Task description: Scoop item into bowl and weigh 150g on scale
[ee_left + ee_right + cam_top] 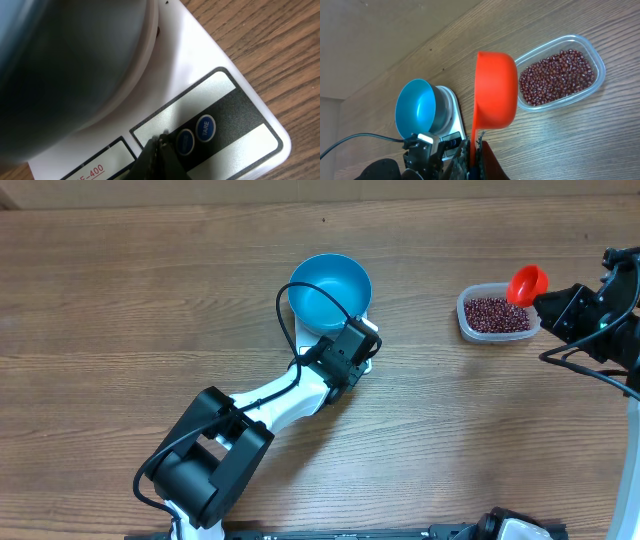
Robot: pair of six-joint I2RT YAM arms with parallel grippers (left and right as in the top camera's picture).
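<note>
1. Left jaws: shut tight with nothing between them; their tip meets the control strip of the scale [190, 60], just beside the round button next to the TARE button [205, 127]; whether it presses or merely touches, I cannot tell.
2. Right jaws: clamped on the handle of the orange scoop [495, 90]; the scoop hangs high above the clear tub [599, 70], and from overhead its cup looks empty.
3. The bowl [330, 290] sits on the scale's platform; its inside is bare blue, with no bean in it.
4. The beans [555, 77] all lie in the tub, which stands on the tabletop [150, 300] well apart from the scale, on the right arm's side.
5. Done, as far as I can judge: bowl placed on scale, scoop in hand; the step in hand looks like switching on or zeroing the scale, though no reading is visible.
6. Left: every scoop of beans, the tipping into the bowl, and trimming the weight to target; the task is at its very start.
</note>
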